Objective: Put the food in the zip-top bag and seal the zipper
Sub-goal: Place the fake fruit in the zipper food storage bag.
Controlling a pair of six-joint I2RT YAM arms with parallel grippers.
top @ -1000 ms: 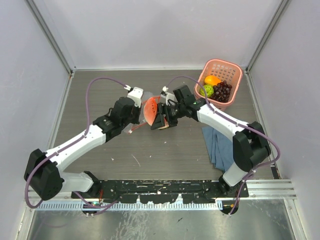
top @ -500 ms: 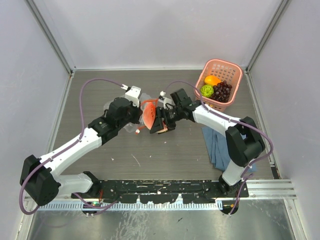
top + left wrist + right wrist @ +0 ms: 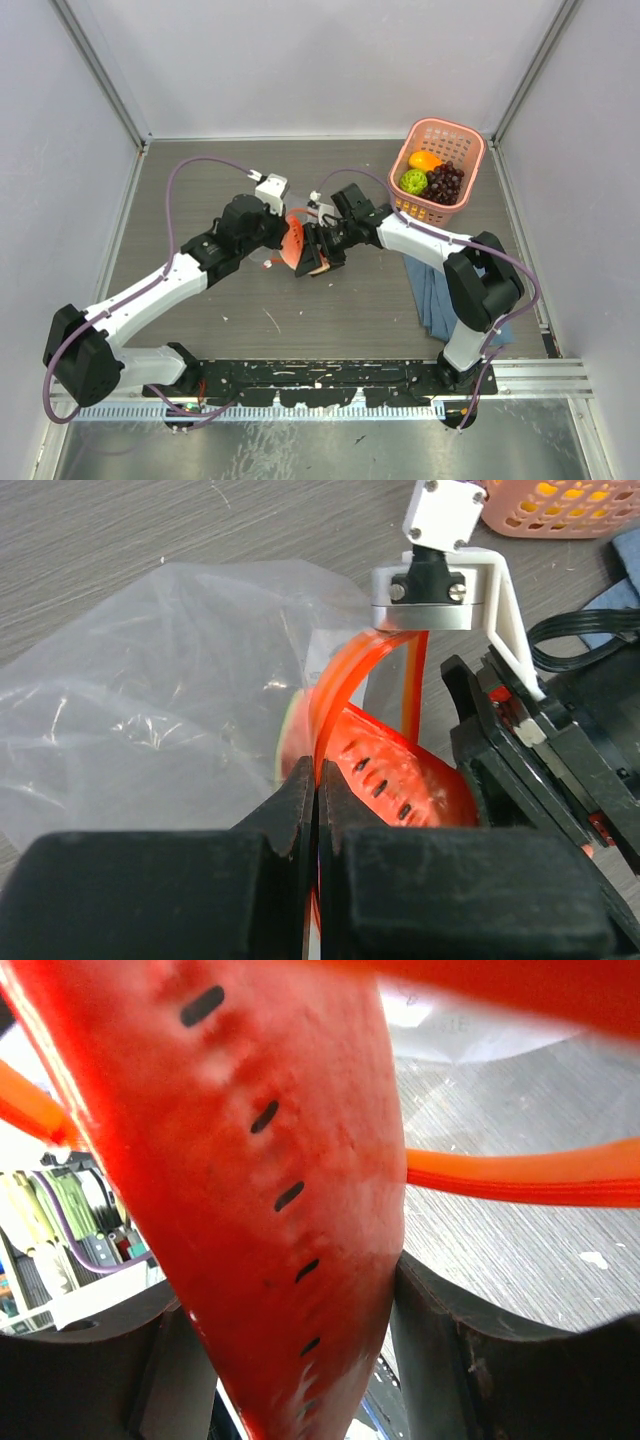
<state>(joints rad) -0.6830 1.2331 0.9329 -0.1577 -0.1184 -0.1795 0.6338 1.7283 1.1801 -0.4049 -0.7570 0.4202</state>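
Observation:
My right gripper (image 3: 318, 250) is shut on a red watermelon slice (image 3: 270, 1140) with dark seeds and a green rind, also seen in the left wrist view (image 3: 400, 775). It holds the slice at the mouth of the clear zip-top bag (image 3: 150, 680). My left gripper (image 3: 317, 780) is shut on the bag's red-orange zipper strip (image 3: 345, 665) and lifts that edge, so the strip arches over the slice. The strip also crosses the right wrist view (image 3: 520, 1175). An orange-yellow fruit (image 3: 424, 160), a green fruit (image 3: 414, 181) and dark grapes (image 3: 446, 183) lie in the pink basket (image 3: 462, 135).
The basket stands at the far right corner of the table. A folded blue cloth (image 3: 432, 290) lies right of centre, under my right arm. Grey walls close the table on three sides.
My right gripper has carried the watermelon slice leftward, closer to my left gripper and the bag's mouth. The left gripper has kept its hold on the zipper strip and shifted slightly right.

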